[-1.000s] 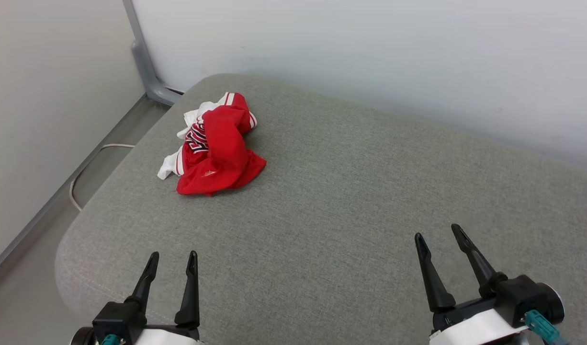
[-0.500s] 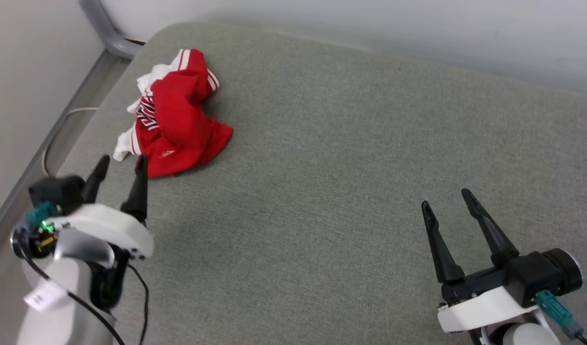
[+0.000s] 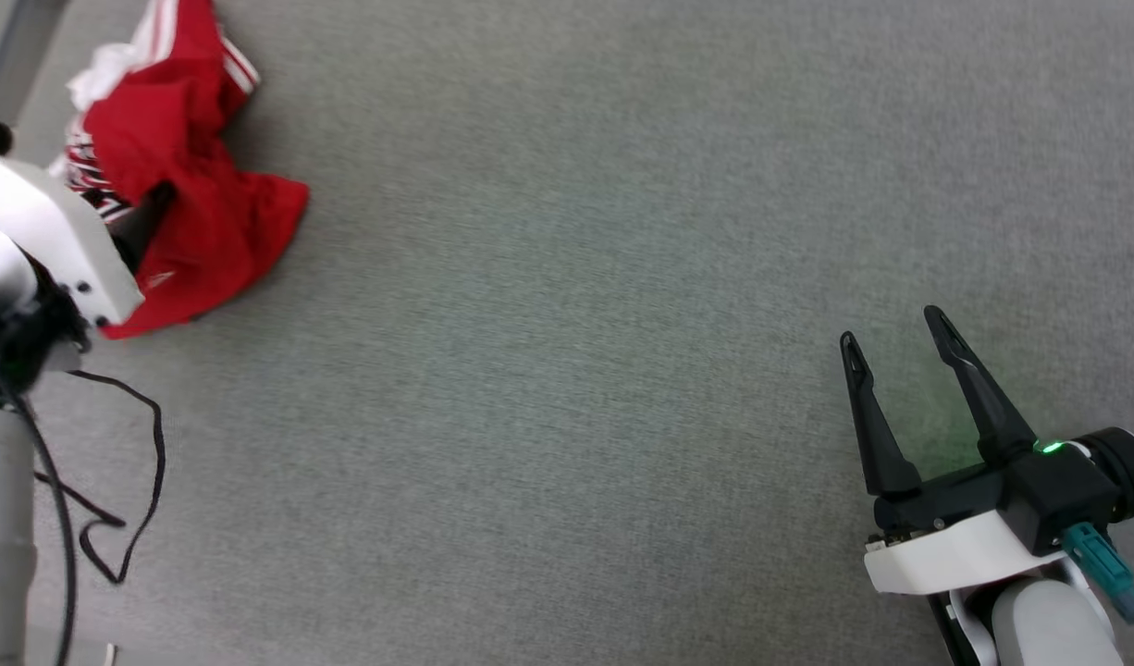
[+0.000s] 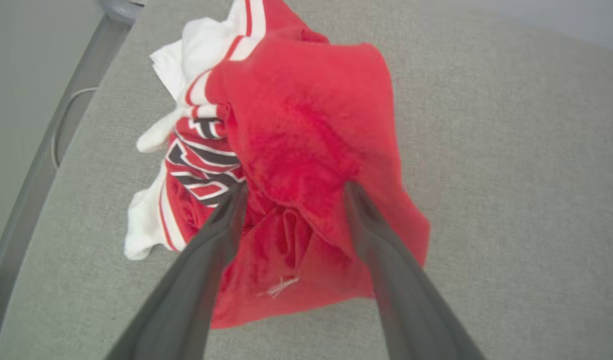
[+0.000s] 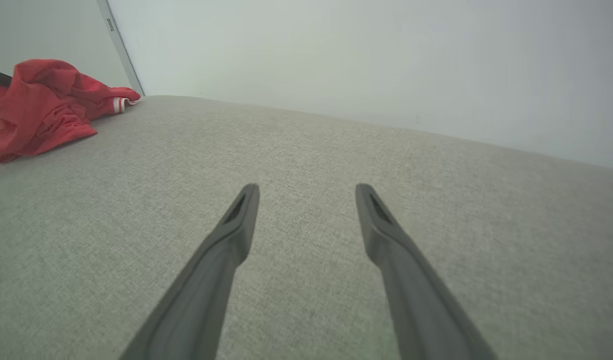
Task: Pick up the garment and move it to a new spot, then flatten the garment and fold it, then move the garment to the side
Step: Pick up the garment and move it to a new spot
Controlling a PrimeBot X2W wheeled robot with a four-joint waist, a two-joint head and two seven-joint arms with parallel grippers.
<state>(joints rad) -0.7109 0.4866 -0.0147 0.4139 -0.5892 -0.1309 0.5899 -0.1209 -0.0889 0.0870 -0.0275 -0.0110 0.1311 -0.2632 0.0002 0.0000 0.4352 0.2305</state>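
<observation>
Garment (image 4: 306,125) crumpled on cushion (image 4: 511,150), left jaws astride it

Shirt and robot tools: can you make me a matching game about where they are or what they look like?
Things:
1. shirt
2. left tool
3. right tool
4. cushion

Clues:
A. open, over bare grey fabric
B. grey all over
C. crumpled red and white heap
D. open, fingers on either side of a red fold

Pairs: 1-C, 2-D, 3-A, 4-B
</observation>
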